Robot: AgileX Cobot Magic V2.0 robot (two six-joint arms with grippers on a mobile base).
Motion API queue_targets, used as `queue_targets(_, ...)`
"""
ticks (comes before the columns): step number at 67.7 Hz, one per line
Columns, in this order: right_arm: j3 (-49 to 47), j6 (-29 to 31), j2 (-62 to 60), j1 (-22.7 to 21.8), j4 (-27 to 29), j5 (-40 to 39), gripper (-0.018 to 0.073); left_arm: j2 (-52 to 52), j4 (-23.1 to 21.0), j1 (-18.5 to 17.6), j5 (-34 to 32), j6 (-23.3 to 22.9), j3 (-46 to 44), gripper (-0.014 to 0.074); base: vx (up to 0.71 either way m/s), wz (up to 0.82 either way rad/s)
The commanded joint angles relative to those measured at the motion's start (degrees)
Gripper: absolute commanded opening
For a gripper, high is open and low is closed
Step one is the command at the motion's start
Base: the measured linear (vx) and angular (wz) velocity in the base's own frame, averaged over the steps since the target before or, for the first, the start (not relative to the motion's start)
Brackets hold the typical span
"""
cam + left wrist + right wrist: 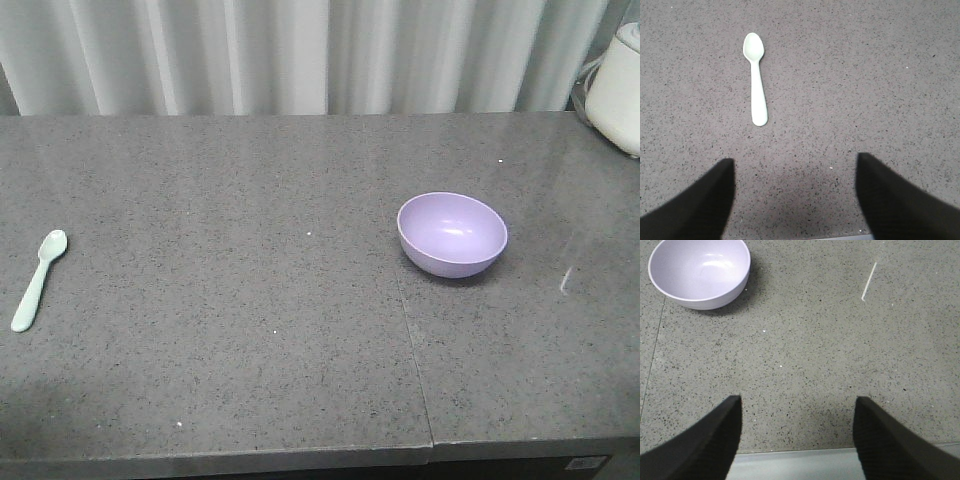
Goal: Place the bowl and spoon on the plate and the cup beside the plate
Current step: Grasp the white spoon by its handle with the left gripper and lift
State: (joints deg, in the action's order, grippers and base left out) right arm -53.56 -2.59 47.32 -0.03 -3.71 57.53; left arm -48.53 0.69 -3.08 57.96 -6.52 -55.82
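the left gripper (794, 197), spread and empty, sits short of the spoon (755, 80); the right gripper (797, 435), likewise spread, short of the bowl (700, 271). the flat spoon could skid on the counter (250, 200) when pinched.

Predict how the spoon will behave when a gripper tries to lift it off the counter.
Probably stiff and light: the spoon looks like thin moulded plastic. Lying flat on the counter, it may skid when pinched.
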Motion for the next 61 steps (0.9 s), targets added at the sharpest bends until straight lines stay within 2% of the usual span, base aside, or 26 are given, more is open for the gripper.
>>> queue_targets(1,-2.0,0.2,0.0,-0.2,-0.4,-2.9,0.0508,0.3,-0.1,-0.3,-2.0,-0.4,-1.8,0.0615,0.00,0.00)
queue_targets(18,-2.0,0.2,0.0,-0.2,-0.4,-3.0,0.0507,-2.4,0.0,-0.3,-0.2,-0.4,-3.2,0.0595,0.00,0.00)
queue_targets(32,-2.0,0.2,0.0,-0.2,-0.4,-3.0,0.0507,-12.3,0.6,-0.3,2.0,-0.4,-9.9,0.0590,0.00,0.00)
queue_targets(46,-2.0,0.2,0.0,-0.2,-0.4,-2.9,0.0507,-25.3,4.9,-0.3,3.3,-3.6,-16.4,0.0590,0.00,0.00)
queue_targets(61,-2.0,0.2,0.0,-0.2,-0.4,-2.7,0.0507,-37.6,4.4,-0.3,3.2,-3.6,-23.0,0.0590,0.00,0.00)
